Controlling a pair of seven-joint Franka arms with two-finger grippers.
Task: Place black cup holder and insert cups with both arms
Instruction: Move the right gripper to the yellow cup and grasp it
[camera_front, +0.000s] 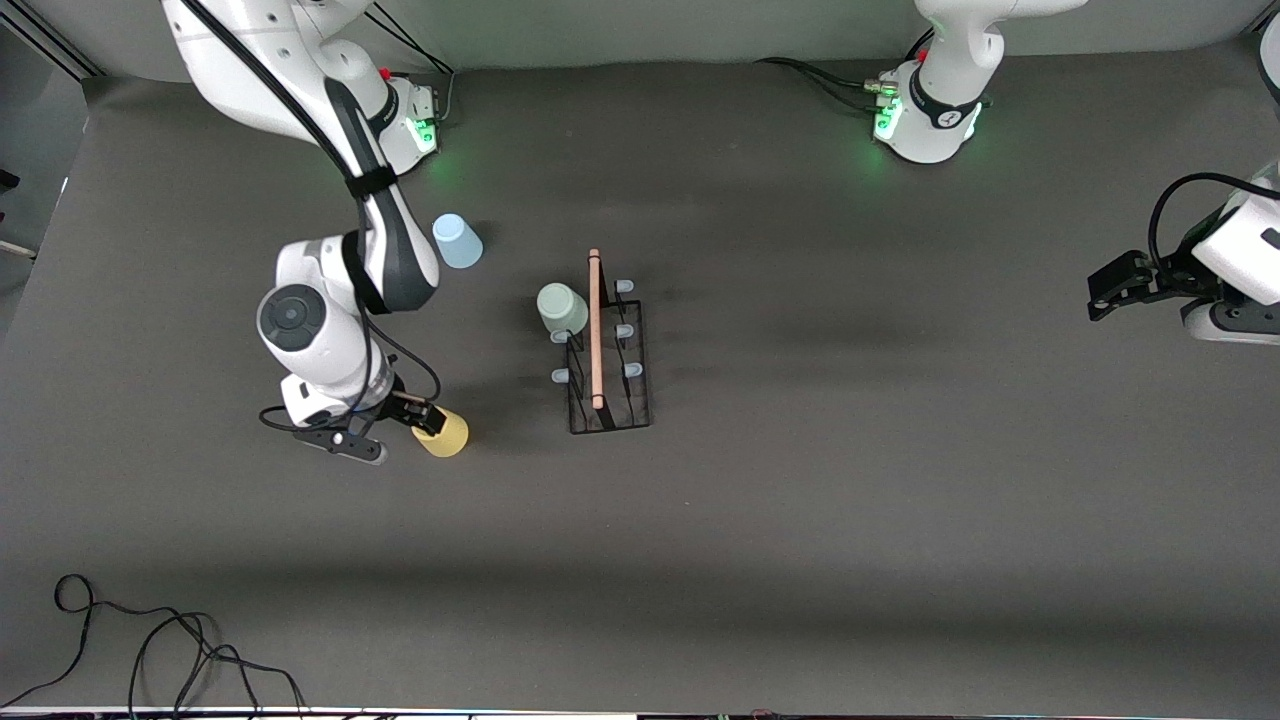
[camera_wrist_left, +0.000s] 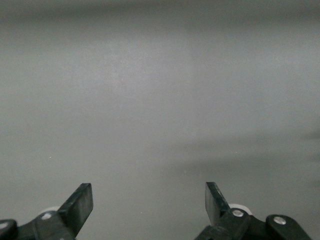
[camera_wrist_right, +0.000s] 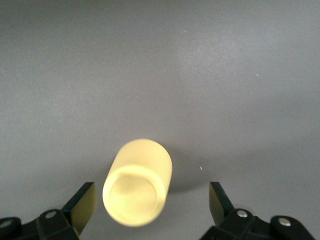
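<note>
The black cup holder stands mid-table, its wooden rod handle along the top. The grey-green cup sits on one of its pegs, on the side toward the right arm's end. The light blue cup stands on the table, farther from the front camera than the holder. The yellow cup is on the table toward the right arm's end. My right gripper is open, still above the yellow cup, its fingers not yet down beside it. My left gripper is open and empty and waits over the left arm's end of the table; it also shows in the left wrist view.
Loose black cables lie at the table's near edge toward the right arm's end. The grey table mat is bare between the holder and the left gripper.
</note>
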